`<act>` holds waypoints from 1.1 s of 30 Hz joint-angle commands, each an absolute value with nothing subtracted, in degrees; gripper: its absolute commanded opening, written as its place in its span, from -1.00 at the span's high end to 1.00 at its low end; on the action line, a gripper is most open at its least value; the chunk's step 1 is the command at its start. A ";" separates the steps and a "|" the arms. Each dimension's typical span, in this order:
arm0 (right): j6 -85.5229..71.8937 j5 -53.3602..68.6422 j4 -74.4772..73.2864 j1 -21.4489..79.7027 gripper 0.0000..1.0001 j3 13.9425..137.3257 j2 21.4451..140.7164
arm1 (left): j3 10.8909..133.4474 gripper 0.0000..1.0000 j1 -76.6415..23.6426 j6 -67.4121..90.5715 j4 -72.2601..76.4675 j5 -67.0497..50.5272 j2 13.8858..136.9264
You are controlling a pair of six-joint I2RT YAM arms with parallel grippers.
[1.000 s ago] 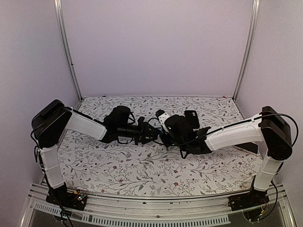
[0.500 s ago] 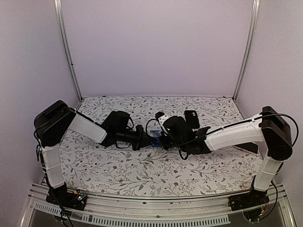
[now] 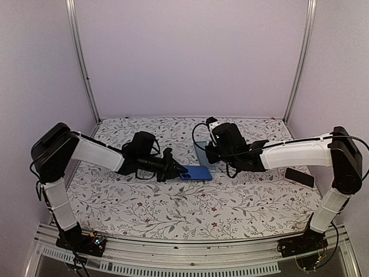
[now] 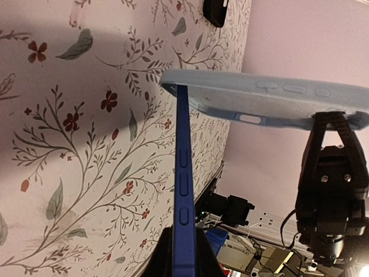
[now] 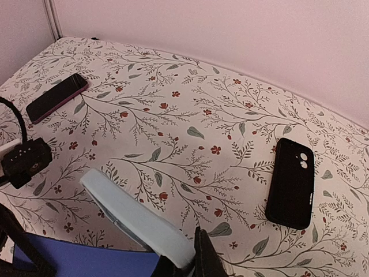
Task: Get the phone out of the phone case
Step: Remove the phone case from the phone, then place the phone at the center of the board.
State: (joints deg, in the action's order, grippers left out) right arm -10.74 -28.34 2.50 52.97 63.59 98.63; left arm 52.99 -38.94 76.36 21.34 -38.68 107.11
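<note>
My left gripper [image 3: 173,171] is shut on one end of the dark blue phone [image 3: 196,173], held edge-on in the left wrist view [image 4: 183,173] with its side buttons showing. My right gripper [image 3: 209,154] is shut on the pale blue phone case [image 3: 201,152], lifted just behind and right of the phone. The case [image 4: 271,101] is empty and apart from the phone. In the right wrist view the case [image 5: 135,219] runs up-left from my fingers, with the blue phone [image 5: 86,259] below it.
A black phone case [image 5: 291,182] with camera cut-outs lies flat on the flowered table [image 3: 173,208], hidden under the right arm in the top view. A dark phone [image 3: 299,176] lies by the right edge and shows in the top view.
The phone and case have separated. My right gripper has pulled the case back and to the right. My left gripper holds the blue phone, now bare, lower and nearer the front.
</note>
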 commanded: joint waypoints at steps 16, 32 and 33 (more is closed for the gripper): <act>-9.48 5.43 -13.93 28.10 1.00 74.02 96.88 | 70.23 1.00 -37.88 34.93 -14.90 -19.64 95.09; -3.19 18.35 -29.48 11.62 1.00 84.96 101.22 | 88.33 1.00 -37.91 -0.48 -24.52 31.74 110.05; -2.74 18.98 -30.13 10.75 1.00 85.55 101.93 | 88.11 1.00 -37.96 -2.94 -22.84 33.51 110.86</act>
